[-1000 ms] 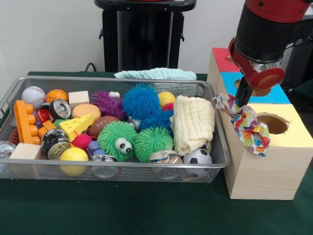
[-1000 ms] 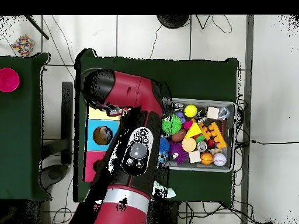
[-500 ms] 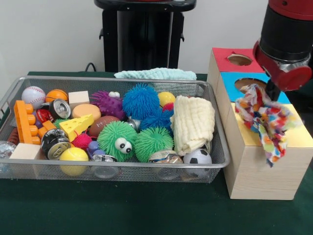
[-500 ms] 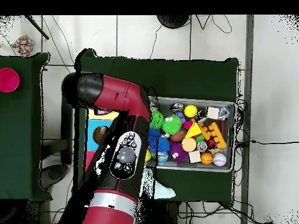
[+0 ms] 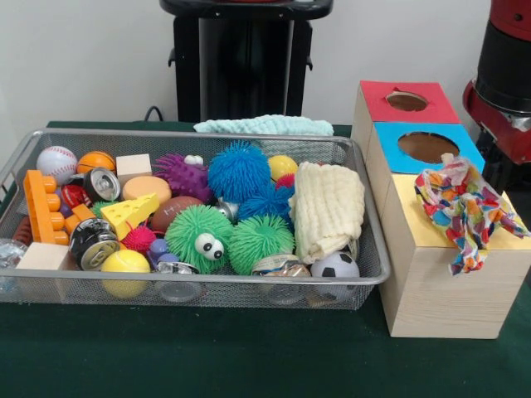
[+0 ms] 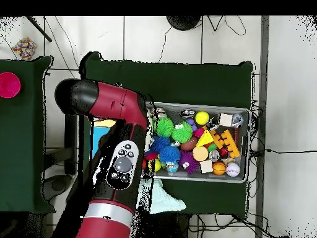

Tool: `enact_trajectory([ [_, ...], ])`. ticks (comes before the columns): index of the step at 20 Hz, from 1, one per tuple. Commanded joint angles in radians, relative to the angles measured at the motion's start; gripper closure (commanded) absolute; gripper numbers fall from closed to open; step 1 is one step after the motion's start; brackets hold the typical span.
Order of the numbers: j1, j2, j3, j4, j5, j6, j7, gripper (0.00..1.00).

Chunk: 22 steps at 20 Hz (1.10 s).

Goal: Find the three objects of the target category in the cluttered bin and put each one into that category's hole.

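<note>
A multicoloured patchwork cloth [image 5: 459,207] lies bunched on the yellow box top [image 5: 406,207], covering its hole and hanging over the front edge. My arm's red wrist [image 5: 502,116] stands at the right edge, just right of the cloth. My gripper [image 5: 496,162] is dark there against a dark background, and its fingers reach down to the cloth's back edge. A cream folded cloth [image 5: 329,207] rests in the right end of the wire bin [image 5: 199,282]. A pale teal towel [image 5: 264,124] lies behind the bin. In the overhead view my arm [image 6: 117,167] hides the boxes.
The blue box [image 5: 390,137] and the red box [image 5: 377,99] stand behind the yellow one, their holes uncovered. The bin holds several fuzzy balls, sports balls, cans, blocks and a toy cheese wedge [image 5: 130,213]. A pink disc [image 6: 8,83] sits on a side table.
My arm has swung right and away from the bin, carrying the multicoloured cloth over the yellow box. The cloth now lies on the box top instead of hanging below my wrist.
</note>
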Motion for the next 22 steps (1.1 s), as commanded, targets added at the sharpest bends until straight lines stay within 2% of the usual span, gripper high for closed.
enact_trajectory([
  [1, -0.012, 0.053, 0.097, 0.149, 0.036, -0.094, 0.175, 1.00],
  [7, -0.026, 0.039, 0.103, 0.174, 0.031, -0.087, 0.138, 1.00],
  [11, -0.053, 0.021, 0.132, 0.196, 0.051, -0.049, 0.108, 1.00],
  [15, -0.051, 0.004, 0.116, 0.203, 0.047, 0.013, 0.121, 1.00],
  [22, -0.048, -0.055, 0.126, 0.259, 0.078, 0.084, 0.145, 1.00],
])
